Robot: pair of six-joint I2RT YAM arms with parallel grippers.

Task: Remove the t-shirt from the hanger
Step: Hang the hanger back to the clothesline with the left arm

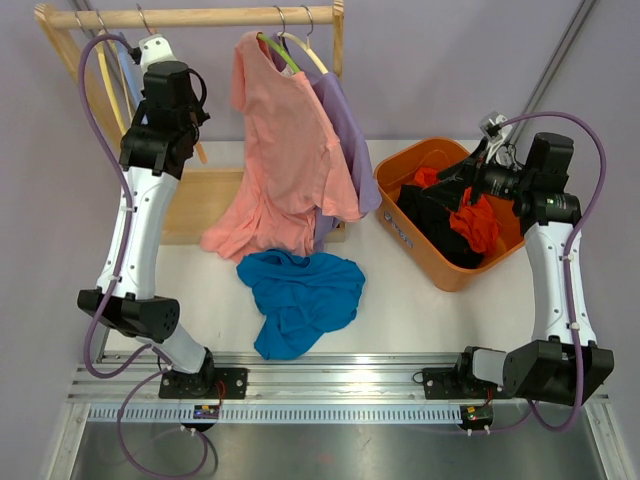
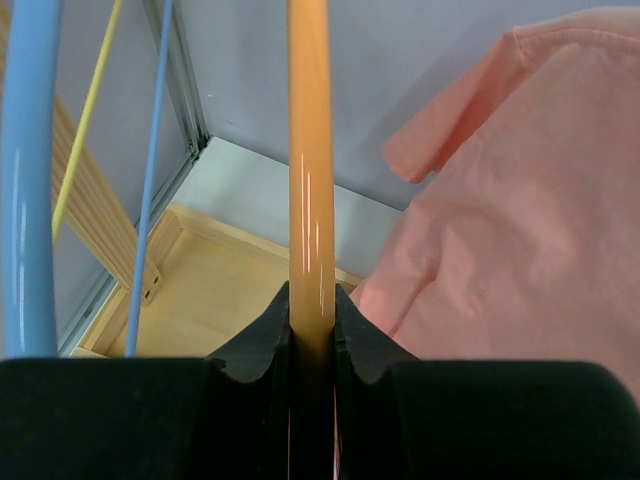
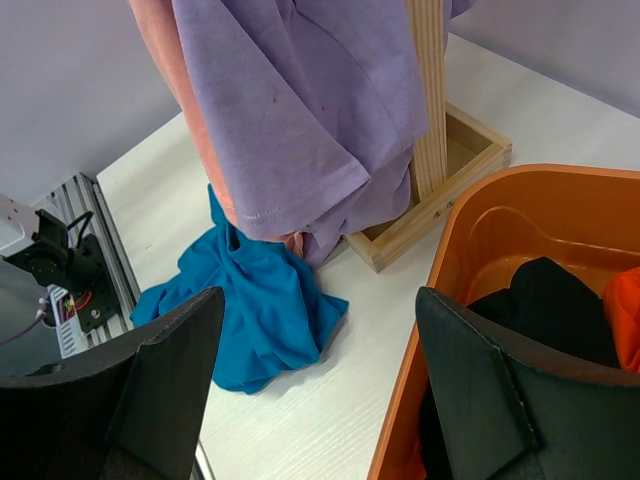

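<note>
The left gripper point(image 2: 312, 325) is clamping nearly shut on the bar of an orange hanger point(image 2: 308, 150). In the top view it is sitting at ten o'clock, by the left end of the wooden rack point(image 1: 200, 17). No cloth is showing on that hanger, and a teal t-shirt point(image 1: 300, 295) is lying crumpled on the table at six o'clock. I am therefore judging that this hanger is bare and that the step in hand is dealing with the empty hanger.

A salmon t-shirt point(image 1: 285, 150) is hanging at twelve o'clock on a green hanger point(image 1: 283, 55), with a purple t-shirt point(image 1: 345, 115) just behind it toward one o'clock. The next move is probably calling for the left jaws to release the orange hanger and cross toward the salmon shirt's shoulder.

The right gripper point(image 3: 318, 350) is hovering wide open and holding nothing at three o'clock, over an orange bin point(image 1: 400, 170) that is holding black and red garments.

A blue hanger point(image 2: 25, 180) and a yellow hanger point(image 2: 90, 120) are crowding the left gripper at its nine o'clock. The purple shirt is overlapping the salmon one, so a grab may be catching both.
</note>
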